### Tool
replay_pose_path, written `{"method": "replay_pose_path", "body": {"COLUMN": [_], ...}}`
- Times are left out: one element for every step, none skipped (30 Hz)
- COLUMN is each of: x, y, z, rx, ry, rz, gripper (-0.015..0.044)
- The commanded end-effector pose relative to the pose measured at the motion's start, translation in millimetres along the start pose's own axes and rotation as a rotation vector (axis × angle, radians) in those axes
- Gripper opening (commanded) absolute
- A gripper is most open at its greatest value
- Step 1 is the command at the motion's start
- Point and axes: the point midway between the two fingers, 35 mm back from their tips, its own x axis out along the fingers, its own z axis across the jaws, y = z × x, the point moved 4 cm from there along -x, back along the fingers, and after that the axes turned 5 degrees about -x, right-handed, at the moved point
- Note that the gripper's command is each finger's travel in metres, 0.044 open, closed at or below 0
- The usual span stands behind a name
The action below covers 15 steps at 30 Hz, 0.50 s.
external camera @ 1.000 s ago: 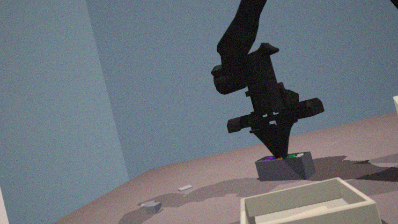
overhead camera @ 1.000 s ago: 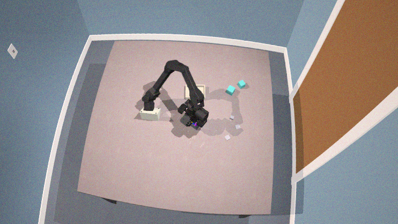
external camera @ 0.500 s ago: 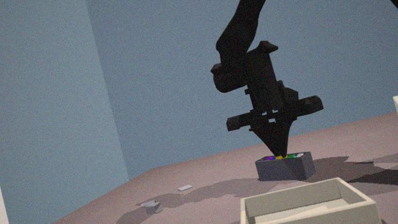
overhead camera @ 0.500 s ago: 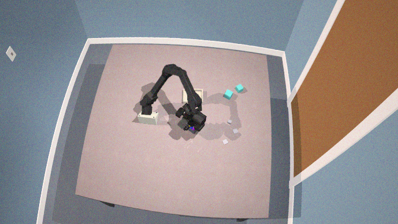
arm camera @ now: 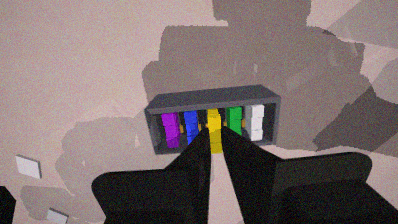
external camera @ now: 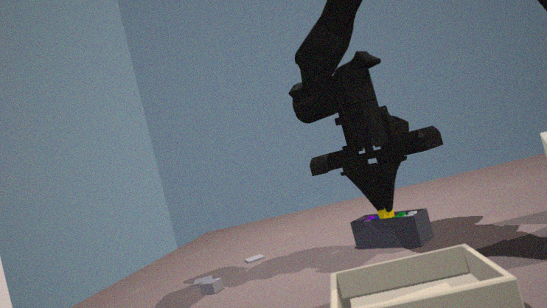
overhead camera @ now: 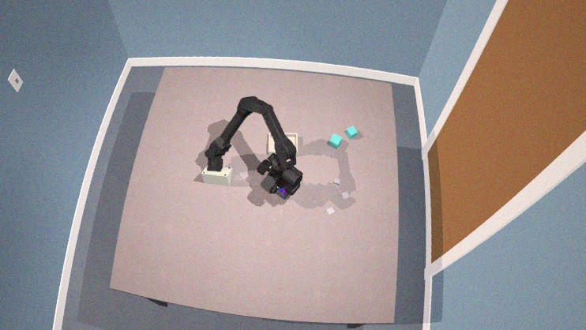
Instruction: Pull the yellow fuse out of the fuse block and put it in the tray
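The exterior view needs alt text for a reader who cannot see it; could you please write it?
A black gripper grips a yellow fuse standing above the other fuses in a dark fuse block. A cream tray sits in the foreground.

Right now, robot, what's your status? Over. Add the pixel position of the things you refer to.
Black gripper [external camera: 385, 209] [arm camera: 214, 132] shut on yellow plastic-looking fuse [external camera: 385, 214] [arm camera: 215, 120]. Fuse raised above its neighbours, dark grey rectangular block [external camera: 386, 232] [arm camera: 212, 98] beneath. Blue, green fuses close alongside.
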Motion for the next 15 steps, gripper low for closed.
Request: {"method": "replay_pose_path", "body": {"x": [-3.1, -3.6, -4.1, -4.6, -5.1, -5.6, -6.1, -6.6, -7.1, -7.6, -8.1, -8.6, -9.1, -9.6, -10.1], "y": [-0.3, -0.3, -0.3, -0.3, -0.3, -0.3, -0.3, -0.3, -0.3, -0.3, -0.3, -0.3, -0.3, -0.3, -0.3], "z": [0.4, 0.5, 0.5, 0.5, 0.5, 0.5, 0.5, 0.5, 0.5, 0.5, 0.5, 0.5, 0.5, 0.5, 0.5], "rx": [-0.004, -0.004, -0.004, -0.004, -0.004, -0.004, -0.004, -0.004, -0.004, -0.003, -0.003, -0.003, -0.003, -0.003, -0.003], "ry": [-0.003, -0.003, -0.003, -0.003, -0.003, -0.003, -0.003, -0.003, -0.003, -0.003, -0.003, -0.003, -0.003, -0.003, -0.003], "rz": [-0.003, -0.003, -0.003, -0.003, -0.003, -0.003, -0.003, -0.003, -0.003, -0.003, -0.003, -0.003, -0.003, -0.003, -0.003], "gripper": [0.0000, 0.0000, 0.0000, 0.0000, 0.0000, 0.0000, 0.0000, 0.0000, 0.0000, 0.0000, 0.0000, 0.0000, 0.0000, 0.0000, 0.0000]}}
